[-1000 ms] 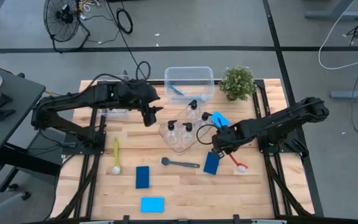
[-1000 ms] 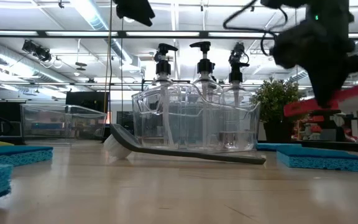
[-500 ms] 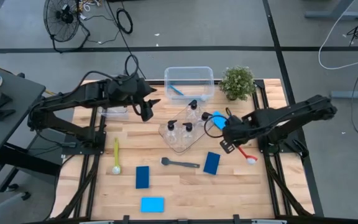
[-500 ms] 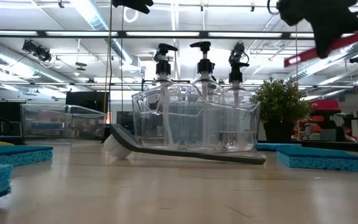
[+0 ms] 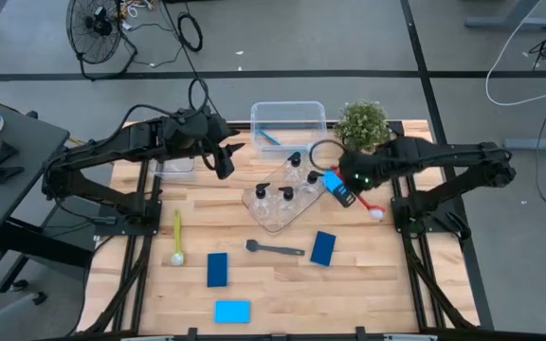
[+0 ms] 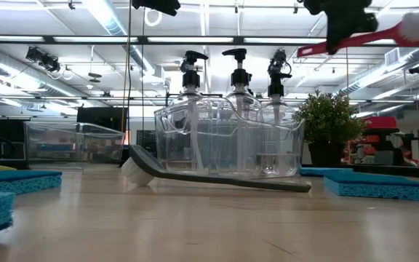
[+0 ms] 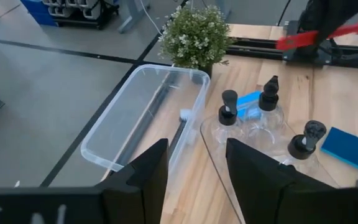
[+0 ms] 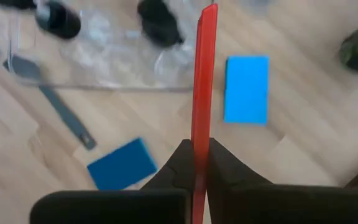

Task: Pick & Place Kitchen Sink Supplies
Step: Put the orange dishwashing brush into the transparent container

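- Gripping the red brush (image 5: 363, 201) by its handle, the right tool (image 5: 345, 188) is held raised above the worktop (image 5: 282, 284) near the right edge, just beside the clear tray (image 5: 275, 216); its fingers (image 8: 225, 167) are pressed together on the slim red handle, and the white bristle head projects toward the right edge.
- The left tool (image 5: 224, 159) is held above the rear left part of the worktop, between a small clear bin (image 5: 176, 171) at the left edge and the large clear bin (image 5: 288, 128) at the rear edge; its fingers (image 7: 258, 180) are spread, with nothing seen between them.
- Four clear pump bottles (image 5: 285, 197) are seen upright in the clear tray near the middle of the worktop.
- A blue brush (image 5: 267, 135) is seen lying inside the large clear bin.
- A light-blue sponge (image 5: 333, 180) is seen beside the tray, under the right tool.
- The grey brush (image 5: 275, 249) is laid flat in front of the tray, with a dark-blue sponge (image 5: 323, 248) just to its right.
- A second dark-blue sponge (image 5: 217, 269) and a light-blue sponge (image 5: 232, 311) are placed toward the front edge, left of centre.
- The yellow-green brush (image 5: 177, 238) is laid near the left edge.
- A potted plant (image 5: 362, 124) is shown at the rear right corner.
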Controlling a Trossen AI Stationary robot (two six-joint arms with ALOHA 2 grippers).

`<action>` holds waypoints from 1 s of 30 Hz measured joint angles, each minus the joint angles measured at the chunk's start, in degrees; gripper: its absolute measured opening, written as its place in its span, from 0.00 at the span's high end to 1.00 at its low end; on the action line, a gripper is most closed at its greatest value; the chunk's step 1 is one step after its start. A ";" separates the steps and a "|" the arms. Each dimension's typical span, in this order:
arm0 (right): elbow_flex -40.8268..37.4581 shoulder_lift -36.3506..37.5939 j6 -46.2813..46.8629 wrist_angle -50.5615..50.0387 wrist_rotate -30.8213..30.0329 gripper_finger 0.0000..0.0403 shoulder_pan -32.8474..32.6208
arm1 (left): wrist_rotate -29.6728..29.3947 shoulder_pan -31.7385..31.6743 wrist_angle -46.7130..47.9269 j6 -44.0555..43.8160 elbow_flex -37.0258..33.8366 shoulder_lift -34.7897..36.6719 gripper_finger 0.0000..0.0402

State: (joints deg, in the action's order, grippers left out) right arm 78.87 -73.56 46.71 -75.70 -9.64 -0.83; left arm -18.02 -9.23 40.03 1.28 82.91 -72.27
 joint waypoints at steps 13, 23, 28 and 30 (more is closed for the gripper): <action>2.15 -0.23 -21.31 20.30 3.48 0.97 18.55 | -0.39 0.02 0.02 -0.63 0.00 0.00 0.60; 2.17 -3.56 -27.98 36.55 12.37 0.97 29.96 | -0.39 0.02 0.21 -0.67 -0.04 -0.04 0.60; 2.17 -6.99 -29.78 39.67 16.61 0.97 33.45 | -0.39 0.02 0.29 -0.70 -0.04 -0.04 0.60; 2.17 -9.06 -30.86 41.80 17.86 0.97 34.57 | -0.42 0.02 0.31 -0.68 -0.04 -0.04 0.60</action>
State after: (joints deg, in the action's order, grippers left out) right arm 81.03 -82.62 15.85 -33.90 8.22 33.73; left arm -18.44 -9.21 40.34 0.59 82.87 -72.31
